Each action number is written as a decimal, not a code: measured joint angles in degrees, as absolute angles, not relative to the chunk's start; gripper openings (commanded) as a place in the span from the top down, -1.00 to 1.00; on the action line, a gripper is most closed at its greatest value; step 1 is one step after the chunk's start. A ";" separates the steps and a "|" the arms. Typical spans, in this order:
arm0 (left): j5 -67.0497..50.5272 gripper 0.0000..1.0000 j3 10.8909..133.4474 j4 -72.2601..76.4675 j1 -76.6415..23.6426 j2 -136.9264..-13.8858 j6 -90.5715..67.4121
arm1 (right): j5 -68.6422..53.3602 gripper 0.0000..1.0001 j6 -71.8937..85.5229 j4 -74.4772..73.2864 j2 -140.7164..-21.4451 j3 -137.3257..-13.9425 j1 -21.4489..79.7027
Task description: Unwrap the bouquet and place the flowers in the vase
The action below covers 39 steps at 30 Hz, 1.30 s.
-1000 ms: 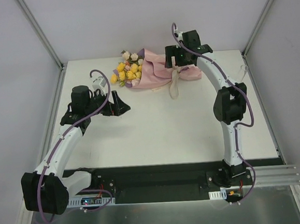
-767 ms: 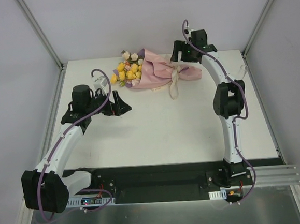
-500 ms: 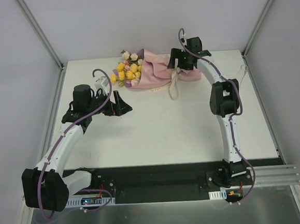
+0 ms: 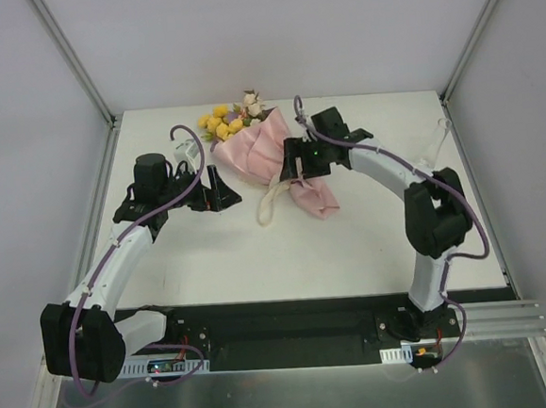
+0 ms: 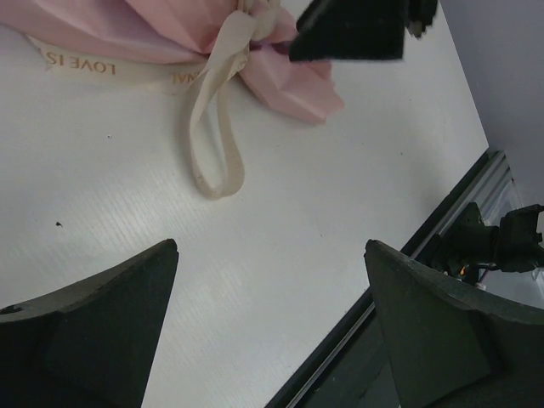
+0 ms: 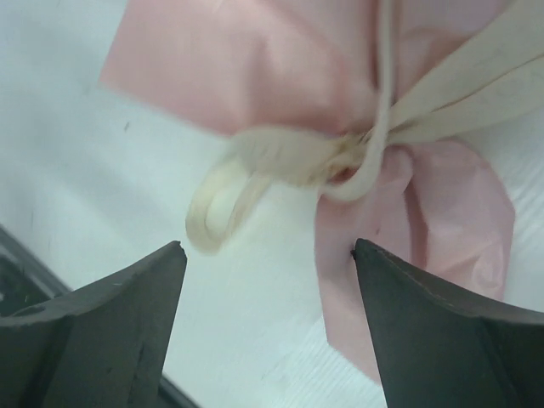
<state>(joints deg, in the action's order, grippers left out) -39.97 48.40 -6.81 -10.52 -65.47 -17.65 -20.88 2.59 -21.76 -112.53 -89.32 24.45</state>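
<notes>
bouquet [image 4: 260,153] lies diagonally, blooms far-left, tail near-right; left gripper [image 5: 270,255] and right gripper [image 6: 267,251] both wide.

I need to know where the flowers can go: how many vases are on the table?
1: a clear glass vase near the table's right edge, beside the right arm.

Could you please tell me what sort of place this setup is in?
Probably a lab robot cell: a white table closed in by plain panels on aluminium posts, a left arm and right arm bolted at its near edge, and a bouquet as prop.
</notes>
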 measured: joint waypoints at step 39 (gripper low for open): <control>-35.81 -0.04 83.72 -20.34 -21.08 -98.96 -20.71 | -6.37 -0.30 8.56 -22.74 -103.94 -77.95 35.81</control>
<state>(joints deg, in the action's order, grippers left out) -35.81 83.72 -20.34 -21.08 -98.96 -20.71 -6.37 8.56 -22.74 -103.94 -77.95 35.81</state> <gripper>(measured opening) 0.562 0.571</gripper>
